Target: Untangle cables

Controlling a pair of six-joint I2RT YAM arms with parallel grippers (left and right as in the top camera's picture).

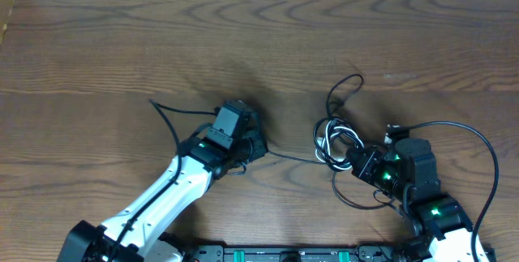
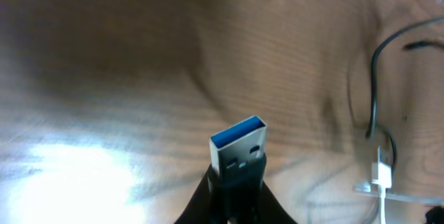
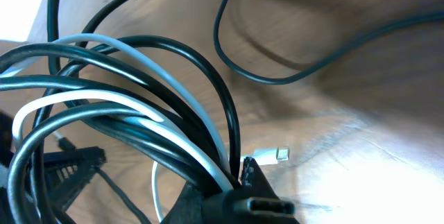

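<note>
The cables (image 1: 334,142) lie in a black-and-white tangle right of the table's centre, with one black loop (image 1: 345,88) sticking out behind it. My left gripper (image 1: 258,147) is shut on a black cable's USB plug (image 2: 239,148), whose blue insert points away from the camera. From there a thin black strand (image 1: 292,156) runs right to the tangle. My right gripper (image 1: 357,161) sits at the tangle's near right side. It is shut on a flat black plug (image 3: 267,207), with black and white loops (image 3: 139,106) bunched against its fingers. A white plug (image 3: 267,157) lies on the wood just beyond.
The wooden table (image 1: 122,43) extends far to the back and left. A thicker black arm cable (image 1: 480,142) arcs round my right arm. Another thin black arm lead (image 1: 166,118) sticks out left of my left wrist. In the left wrist view the tangle (image 2: 378,134) shows at the right edge.
</note>
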